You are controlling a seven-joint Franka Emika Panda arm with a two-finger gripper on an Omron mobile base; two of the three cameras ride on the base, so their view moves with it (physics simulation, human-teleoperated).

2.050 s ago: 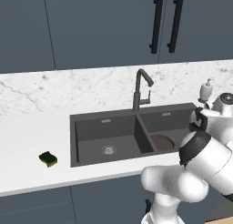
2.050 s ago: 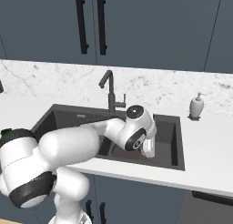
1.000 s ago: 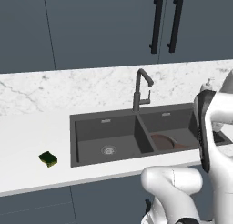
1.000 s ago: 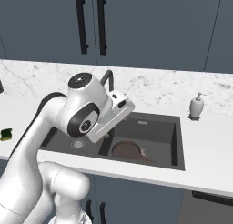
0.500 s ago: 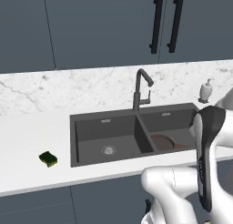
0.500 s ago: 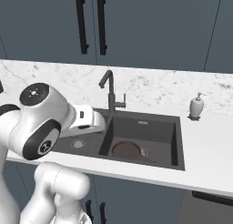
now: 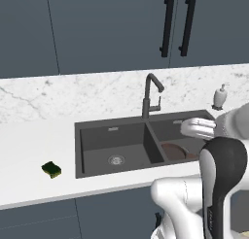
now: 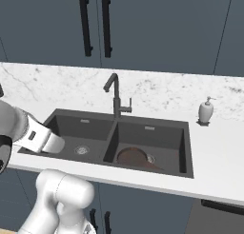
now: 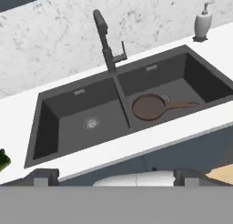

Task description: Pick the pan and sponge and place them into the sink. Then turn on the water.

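- Since 0.5 s ago: arm swung further toward the left basin side of the sink (image 8: pixel 71 118); in right base view forearm now lies low over the sink's front-left corner, where before a large rounded joint stood there.
- Pan (image 9: pixel 150 107) unchanged, flat on the floor of the right basin, handle pointing away from the divider. Sponge (image 7: pixel 51 169) unchanged on the white surface (image 7: pixel 29 150), well left of the sink.
- Hand view shows pan handle full length, both drains, and faucet (image 9: pixel 105 41) from above at the sink's back rim over the divider; sponge there only a green sliver at the far-left edge (image 9: pixel 2 159).
- Left base view alone shows the sponge whole, green top over yellow base.
- Soap dispenser (image 8: pixel 206 112) behind the sink's right rear corner.
- Hand (image 9: pixel 113 176): two dark fingertips set wide apart, nothing between them; spread, empty.
- Hand high above the sink's front rim; pan below and right of it, sponge far left, neither touched.
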